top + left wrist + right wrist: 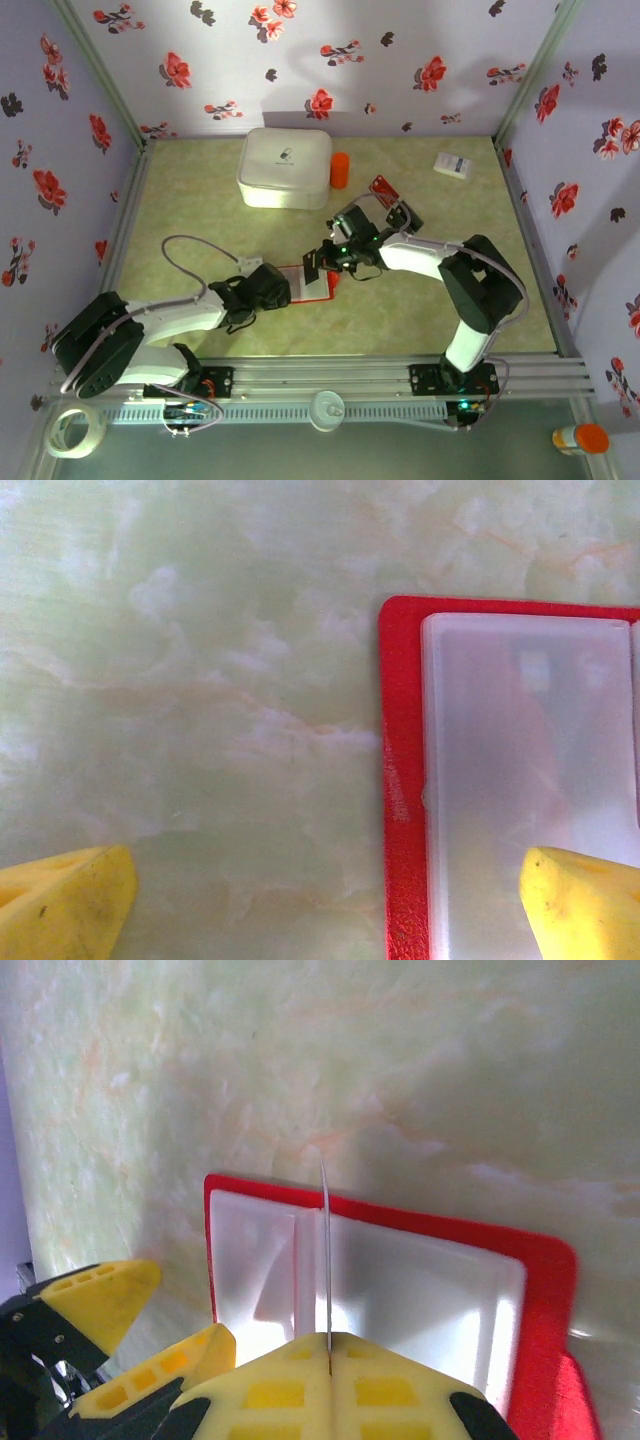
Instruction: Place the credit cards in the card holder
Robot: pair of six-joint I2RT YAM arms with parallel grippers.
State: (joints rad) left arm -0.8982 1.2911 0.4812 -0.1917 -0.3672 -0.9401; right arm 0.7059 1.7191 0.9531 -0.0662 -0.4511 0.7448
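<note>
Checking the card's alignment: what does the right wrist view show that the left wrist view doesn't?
Right wrist: a card held edge-on in the shut right gripper, lined up with the middle seam of the red card holder. Left wrist: a frosted pocket at the holder's corner, close up, with the left gripper wide open. Both: the card holder lying open on the green table.

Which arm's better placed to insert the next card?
Right. Right claw is shut on a card, edge-on at the open card holder; left claw is open and empty at its edge.
</note>
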